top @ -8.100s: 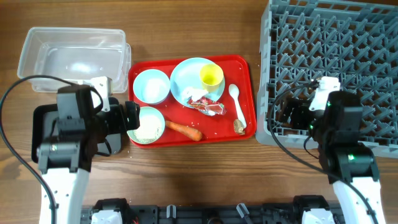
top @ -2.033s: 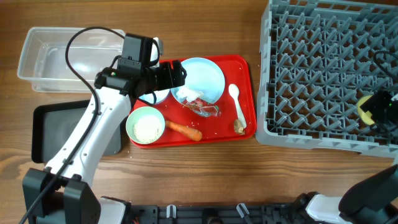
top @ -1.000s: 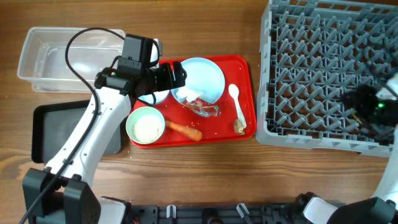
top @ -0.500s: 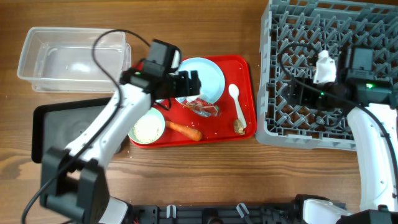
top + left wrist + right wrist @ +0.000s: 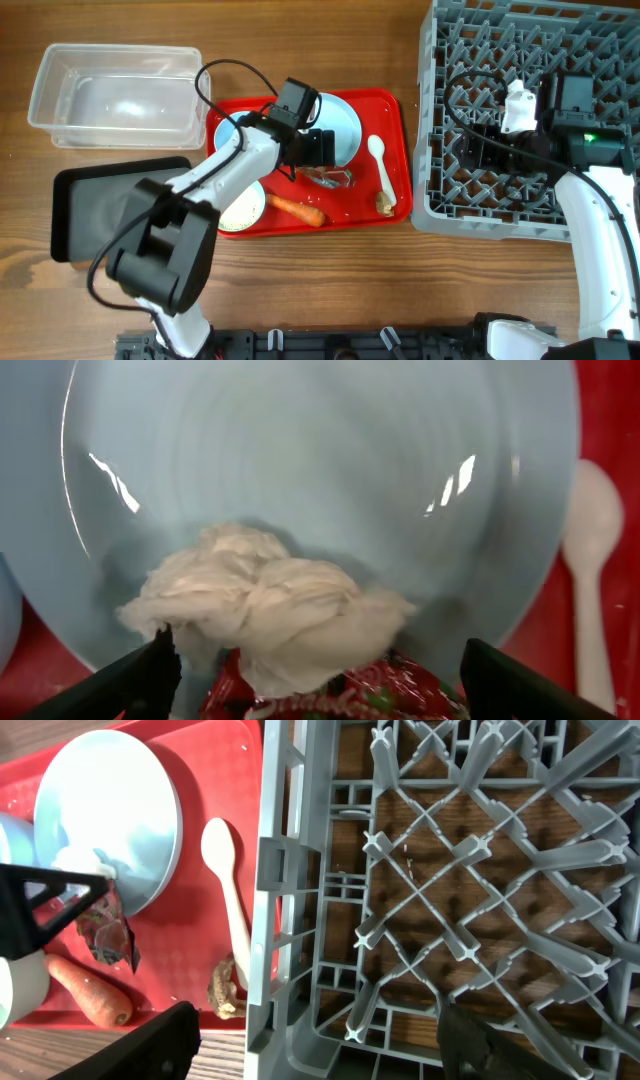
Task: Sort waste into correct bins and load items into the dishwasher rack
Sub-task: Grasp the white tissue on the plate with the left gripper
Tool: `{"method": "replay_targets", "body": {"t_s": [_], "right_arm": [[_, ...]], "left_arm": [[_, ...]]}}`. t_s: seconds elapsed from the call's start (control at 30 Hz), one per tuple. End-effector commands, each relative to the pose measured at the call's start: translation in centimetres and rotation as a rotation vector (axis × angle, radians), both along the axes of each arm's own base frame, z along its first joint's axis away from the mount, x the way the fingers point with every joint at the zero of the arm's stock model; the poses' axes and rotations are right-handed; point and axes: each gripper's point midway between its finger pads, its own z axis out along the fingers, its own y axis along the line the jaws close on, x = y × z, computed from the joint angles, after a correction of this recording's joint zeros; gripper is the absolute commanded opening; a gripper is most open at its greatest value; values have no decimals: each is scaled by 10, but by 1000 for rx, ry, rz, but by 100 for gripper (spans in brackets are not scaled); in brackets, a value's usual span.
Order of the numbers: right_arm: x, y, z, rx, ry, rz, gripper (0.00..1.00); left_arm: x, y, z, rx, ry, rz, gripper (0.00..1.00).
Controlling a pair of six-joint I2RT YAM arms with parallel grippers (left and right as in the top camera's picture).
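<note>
Waste sorting looks like the step in hand: the left gripper (image 5: 318, 660) hangs over the crumpled wrapper (image 5: 270, 610) with its fingers (image 5: 140, 678) spread wide either side of it, nothing gripped yet. That wrapper sits mid red tray (image 5: 395, 110), on the pale blue plate (image 5: 320, 460) at the plate's edge toward the tray's lower side, with a separate white tissue just above it. Along the tray's right side lies the white spoon (image 5: 380, 163), with the brown lump (image 5: 384, 204) at the lower right corner and the carrot (image 5: 297, 209) by the lower edge. At lower left is the green bowl (image 5: 260, 212) with rice crumbs (image 5: 238, 208); at upper left is the light blue bowl (image 5: 228, 130), partly under the arm. Off the tray's upper left is the clear tub (image 5: 115, 90), and off its lower left the black tray (image 5: 80, 220); nothing shows in either. Just right of the tray stands the dishwasher rack (image 5: 540, 60). Over the rack's edge nearest the tray hovers the right gripper (image 5: 315, 1020), wide open and empty. No yellow cup shows in any view. Next move probably calls for a short drop, closing on the wrapper, lifting clear of the plate and carrying it left off the tray to a bin — which bin I can't tell.
</note>
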Motion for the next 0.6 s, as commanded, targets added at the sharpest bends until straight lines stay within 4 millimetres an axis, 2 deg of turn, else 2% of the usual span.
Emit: {"method": "replay_targets", "body": {"t_s": [0.0,0.17,0.47,0.57], "right_arm": [[0,-3,-2,-26,1,5,79],[0,-3,-2,-28,1,4,79],[0,-3,-2,-28,2,4,79],[0,-3,-2,-28,2,4,79]], "left_arm": [[7,4,-5,45,-23,-1,71],[8,5,-5,53,-28,3,57],[8,5,-5,53,-28,3,4],[8,5,-5,53,-28,3,4]]}}
